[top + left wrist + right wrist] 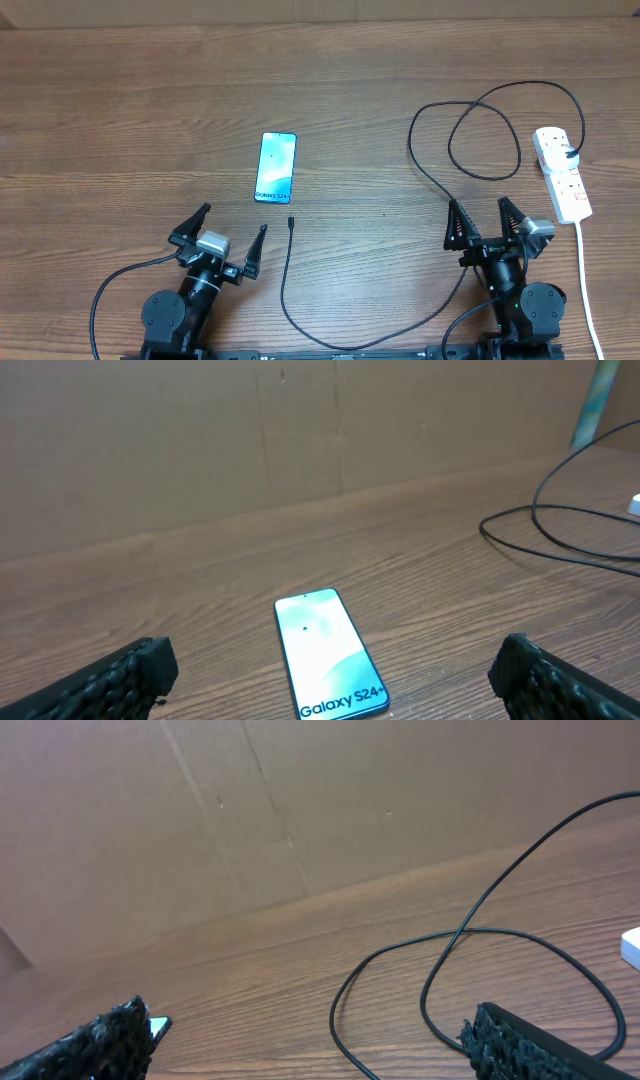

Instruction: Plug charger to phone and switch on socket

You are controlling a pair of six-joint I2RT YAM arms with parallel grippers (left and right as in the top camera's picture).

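Nearest the overhead lens, down at the bottom edge, sit my two arms, and both tools are spread wide and holding nothing. The left gripper (234, 220) angles up and right toward the phone (276, 167), while the right gripper (478, 205) points straight up the table (120, 90). Phone lies flat, screen lit, Galaxy end turned toward me, and that suits the job: the charger (283, 285) has its small plug tip (290, 221) lying just below that end, a little to the right, apart from it, not yet in. From there the black cable drops toward me, sweeps along the bottom, runs under or beside the right arm, I cannot tell which, and loops up to the socket (562, 175) at the far right, where its black plug is already seated; the white cord (584, 280) trails down from it. My read: nothing of the task is done yet, with the left arm placed for the tip and the right for the socket. Over to the left wrist: low, nearly level pose, both fingers (115, 680) out at the bottom corners, wide gap, phone centred between them further out, cable loops off right. Right wrist now: same low pose, fingers (95, 1045) far apart, empty, cable loops ahead on the wood, a white corner at the right edge that I take for the socket. Whether it is switched on I cannot tell.
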